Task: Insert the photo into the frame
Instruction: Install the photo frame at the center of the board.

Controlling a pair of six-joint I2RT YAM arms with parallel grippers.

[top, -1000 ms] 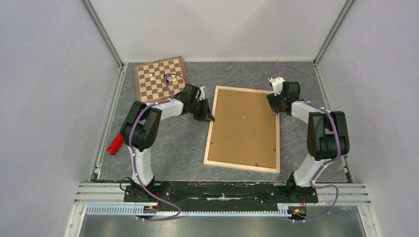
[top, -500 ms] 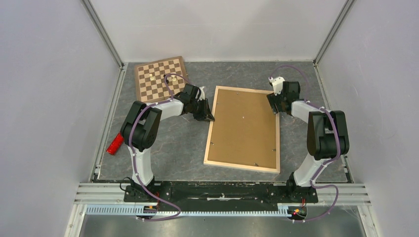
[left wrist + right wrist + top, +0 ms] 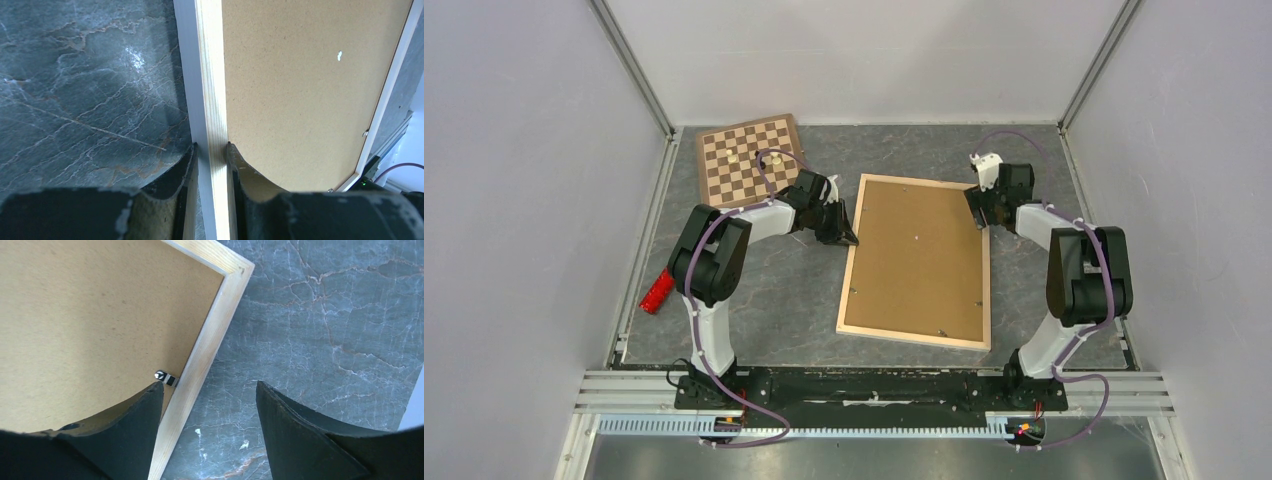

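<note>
The frame (image 3: 852, 275) lies face down on the grey table, and a brown backing board (image 3: 919, 255) fills it. The photo is not in view. My left gripper (image 3: 851, 240) is shut on the frame's left bar (image 3: 212, 90), one finger on the outer side and one on the board side (image 3: 211, 146). My right gripper (image 3: 980, 218) is open near the frame's far right corner. It straddles the right bar (image 3: 215, 325), its left fingertip by a small metal tab (image 3: 165, 377) and the other over bare table (image 3: 209, 384).
A chessboard (image 3: 751, 160) with a few small pieces lies at the far left, behind the left arm. A red block (image 3: 657, 291) sits by the left wall. Enclosure walls close in the table on three sides.
The right gripper has edged slightly farther along the frame's right bar. The left gripper and the frame have not moved.
</note>
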